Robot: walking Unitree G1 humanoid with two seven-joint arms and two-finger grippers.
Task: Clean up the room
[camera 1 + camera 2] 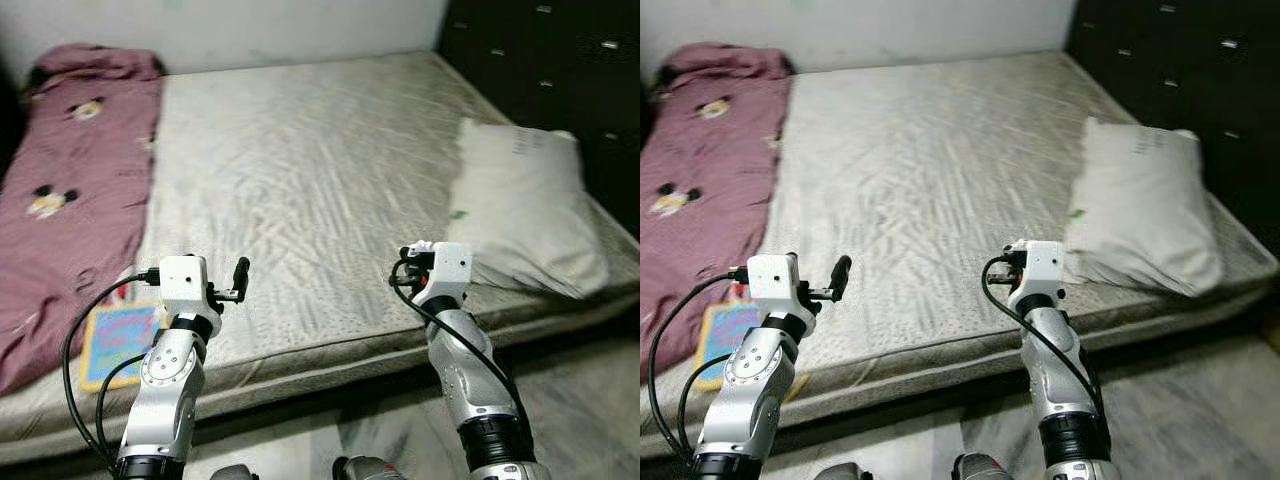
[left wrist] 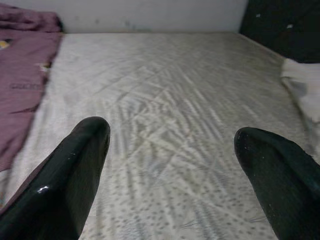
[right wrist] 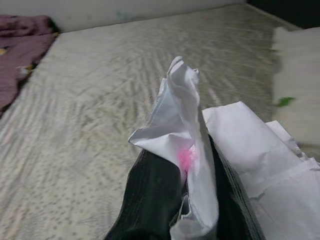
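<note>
My right gripper is shut on a crumpled white paper with a pink spot, which sticks up between its two black fingers. In the head views this gripper hovers at the near edge of the bed, just left of the white pillow. My left gripper is open with its fingers wide apart and nothing between them. It points across the bare mattress from above the bed's near left edge.
A maroon blanket with cartoon mouse prints lies along the bed's left side. A colourful flat book or mat lies at the near left corner. A dark cabinet stands at the right. Grey floor runs below the bed.
</note>
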